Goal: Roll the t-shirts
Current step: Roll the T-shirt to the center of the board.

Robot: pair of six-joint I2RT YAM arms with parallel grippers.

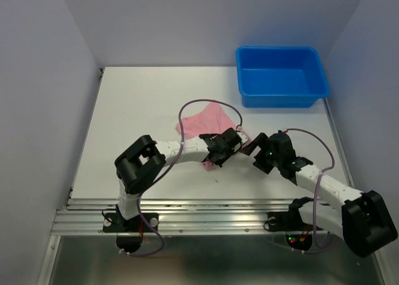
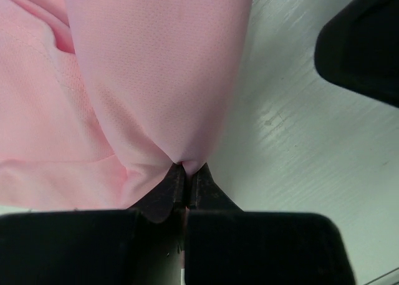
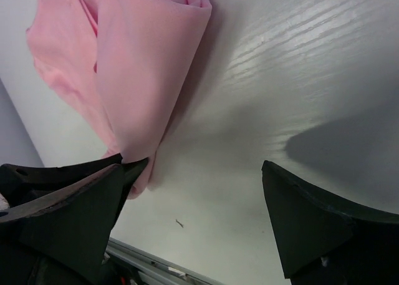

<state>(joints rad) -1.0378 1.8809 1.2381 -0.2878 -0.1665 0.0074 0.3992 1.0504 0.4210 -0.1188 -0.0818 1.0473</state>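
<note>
The t-shirt is thin, soft, pale pink cloth with a fine mesh weave and no print. It is bunched into a loose long fold on the white table. It lies just off the near left corner of the rigid blue tub, apart from it and on the arms' side.

The left claw is pinched tight on a peak of the pink fabric, which fans out from its tips into a smooth, tented ridge. The right claw gapes wide over bare, faintly grained table and grips nothing. One of its fingers sits just beside the fold's near end; whether it touches is unclear.

The two claws hang close together on the near side of the shirt from the tub. A broad stretch of white table runs from the shirt away from the tub to the left edge. Pale walls close in the left, back and right sides.
</note>
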